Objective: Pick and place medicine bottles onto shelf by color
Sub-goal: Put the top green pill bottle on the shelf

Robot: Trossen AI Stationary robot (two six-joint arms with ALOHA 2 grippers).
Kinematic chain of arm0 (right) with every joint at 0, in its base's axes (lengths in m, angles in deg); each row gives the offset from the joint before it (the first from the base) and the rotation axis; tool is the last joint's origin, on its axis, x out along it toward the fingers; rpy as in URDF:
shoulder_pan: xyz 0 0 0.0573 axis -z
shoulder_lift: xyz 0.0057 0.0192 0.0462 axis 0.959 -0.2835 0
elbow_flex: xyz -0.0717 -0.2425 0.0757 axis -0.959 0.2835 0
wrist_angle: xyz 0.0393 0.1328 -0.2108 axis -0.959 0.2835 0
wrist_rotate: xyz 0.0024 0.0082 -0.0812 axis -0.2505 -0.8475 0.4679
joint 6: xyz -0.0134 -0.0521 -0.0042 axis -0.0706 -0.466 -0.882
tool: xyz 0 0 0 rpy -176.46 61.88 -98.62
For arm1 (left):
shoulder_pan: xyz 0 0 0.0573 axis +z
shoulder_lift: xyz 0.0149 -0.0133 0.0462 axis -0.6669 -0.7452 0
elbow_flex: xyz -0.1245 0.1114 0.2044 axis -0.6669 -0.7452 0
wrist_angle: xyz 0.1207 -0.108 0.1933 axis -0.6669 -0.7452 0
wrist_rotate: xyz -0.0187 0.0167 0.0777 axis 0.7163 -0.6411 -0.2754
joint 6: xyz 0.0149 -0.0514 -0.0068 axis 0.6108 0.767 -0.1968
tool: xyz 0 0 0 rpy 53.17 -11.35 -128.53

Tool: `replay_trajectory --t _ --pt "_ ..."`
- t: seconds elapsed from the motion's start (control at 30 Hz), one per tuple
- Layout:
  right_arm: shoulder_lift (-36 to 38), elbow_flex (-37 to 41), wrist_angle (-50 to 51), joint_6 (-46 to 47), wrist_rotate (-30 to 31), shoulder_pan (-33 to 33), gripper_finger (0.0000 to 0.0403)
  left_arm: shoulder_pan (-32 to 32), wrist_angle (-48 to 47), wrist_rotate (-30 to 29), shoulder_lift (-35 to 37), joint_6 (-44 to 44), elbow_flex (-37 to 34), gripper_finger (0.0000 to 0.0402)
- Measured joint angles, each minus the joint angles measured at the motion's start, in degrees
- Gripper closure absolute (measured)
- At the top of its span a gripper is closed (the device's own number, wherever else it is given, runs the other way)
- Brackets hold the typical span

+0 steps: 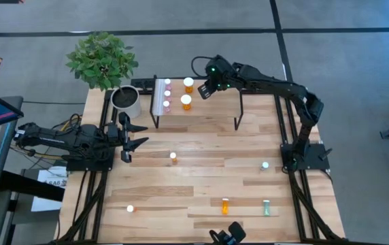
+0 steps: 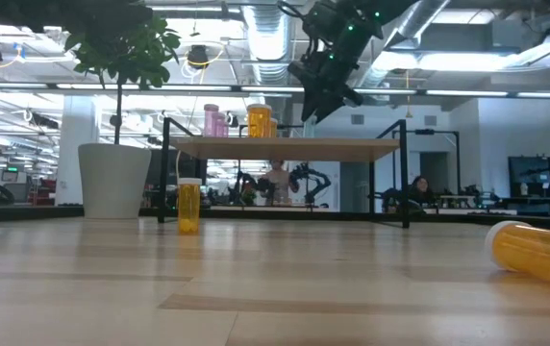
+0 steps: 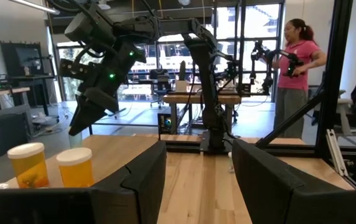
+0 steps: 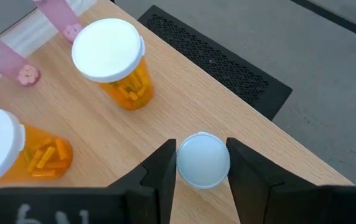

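High view, plant pot (image 1: 126, 101) beside shelf (image 1: 208, 105), pink bottles (image 1: 167, 94) near.

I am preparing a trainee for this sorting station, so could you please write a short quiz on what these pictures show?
1. True or false: the left tool is holding a bottle.
2. What is the right tool closed on above the shelf? A) a white-capped bottle; B) a spoon; C) nothing.
3. Fill in the blank: the two large bottles standing on the shelf have ____ bodies.

Key: 1 false, its fingers are apart and empty beside the table's left edge. 2 A. 3 orange.
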Motion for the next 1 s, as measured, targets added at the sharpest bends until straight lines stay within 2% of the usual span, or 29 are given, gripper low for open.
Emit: replay_trajectory --t 1.0 --pt "-2.4 0.0 -0.9 -4.9 2.0 -0.6 0.0257 0.0 0.4 0.0 0.0 0.4 0.0 0.0229"
